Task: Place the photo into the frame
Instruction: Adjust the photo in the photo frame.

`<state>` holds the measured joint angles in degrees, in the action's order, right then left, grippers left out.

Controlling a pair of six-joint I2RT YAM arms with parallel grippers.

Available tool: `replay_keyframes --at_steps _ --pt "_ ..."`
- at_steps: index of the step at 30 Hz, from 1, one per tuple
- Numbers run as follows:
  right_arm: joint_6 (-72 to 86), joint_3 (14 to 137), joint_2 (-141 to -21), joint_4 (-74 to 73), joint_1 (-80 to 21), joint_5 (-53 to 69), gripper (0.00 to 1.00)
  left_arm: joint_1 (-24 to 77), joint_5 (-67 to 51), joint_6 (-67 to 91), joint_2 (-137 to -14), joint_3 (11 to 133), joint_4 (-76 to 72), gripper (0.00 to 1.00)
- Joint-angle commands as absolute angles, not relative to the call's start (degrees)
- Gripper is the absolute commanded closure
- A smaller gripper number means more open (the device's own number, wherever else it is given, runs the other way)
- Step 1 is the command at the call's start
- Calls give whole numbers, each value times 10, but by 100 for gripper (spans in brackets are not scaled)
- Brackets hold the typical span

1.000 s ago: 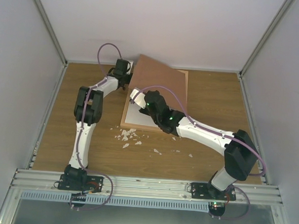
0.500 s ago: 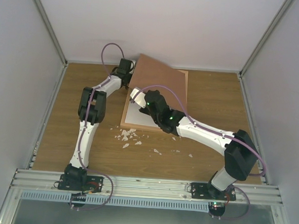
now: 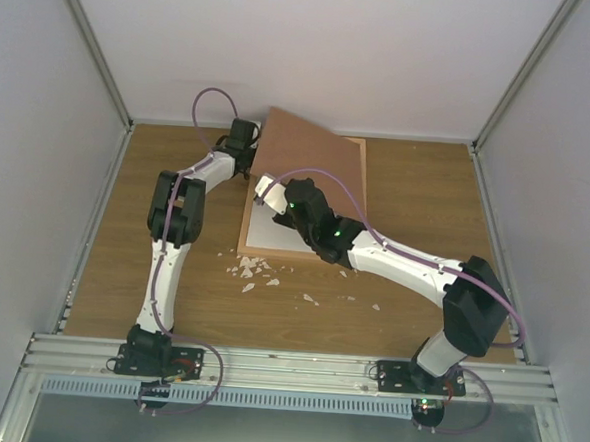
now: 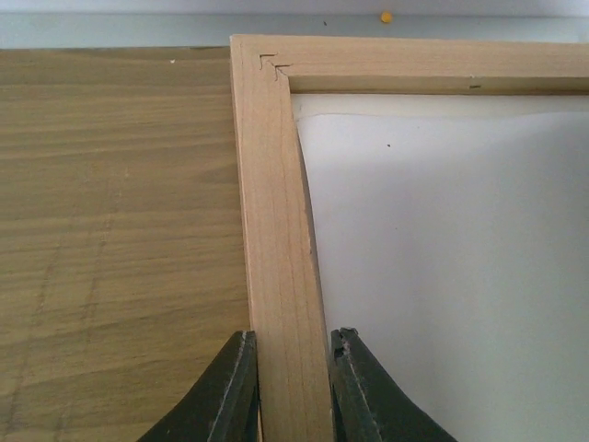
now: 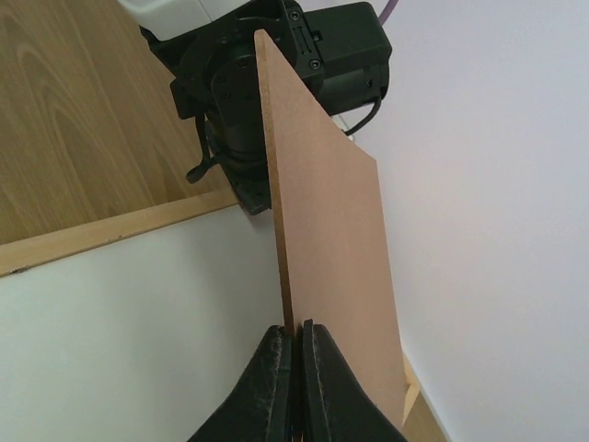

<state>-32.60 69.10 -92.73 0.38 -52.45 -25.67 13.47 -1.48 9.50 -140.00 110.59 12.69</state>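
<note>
Both arms reach across the tabletop [image 3: 427, 189]. The left fingers [image 4: 230, 391] clasp the frame [image 4: 276, 230] rail; the right fingers [image 5: 267, 387] pinch the tilted board [image 5: 331, 249]

The backing board [image 3: 314, 162], tilted up over the frame [image 4: 274, 212], bars approach from above; the gap beneath it opens leftward. The left end effector [image 4: 293, 345] occupies the frame's left rail; the right end effector [image 5: 296, 333] and right arm [image 3: 403, 260] cross its near edge. Scraps [image 3: 254, 269] litter the desk [image 3: 426, 209] in front. Open desk lies right of the frame.
</note>
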Motion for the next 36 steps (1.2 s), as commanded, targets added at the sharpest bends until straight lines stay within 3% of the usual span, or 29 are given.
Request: replay_keyframes --at_steps 1,6,7,9,10,16,27,33,36 --pt "-298 679 -929 -14 -512 -277 99 124 -26 80 -1353 1080 138 100" --pt "-296 670 -924 -18 -513 -274 99 125 -34 80 -1318 1034 134 99" --pt "-296 669 -924 -19 -513 -274 99 125 -30 78 -1313 1030 134 95" --pt "-294 669 -922 -19 -514 -272 99 125 -22 72 -1307 1028 135 73" --pt "-293 670 -922 -19 -515 -271 99 125 -19 71 -1306 1030 136 68" --pt "-294 674 -923 -17 -517 -271 99 130 -21 66 -1326 1055 158 56" --pt "-296 673 -922 -16 -518 -272 99 132 -5 57 -1355 1078 179 58" --pt "-293 663 -923 -15 -518 -271 99 121 2 64 -1356 1082 185 75" --pt "-292 659 -924 -16 -518 -270 99 106 -55 80 -1341 1075 181 69"
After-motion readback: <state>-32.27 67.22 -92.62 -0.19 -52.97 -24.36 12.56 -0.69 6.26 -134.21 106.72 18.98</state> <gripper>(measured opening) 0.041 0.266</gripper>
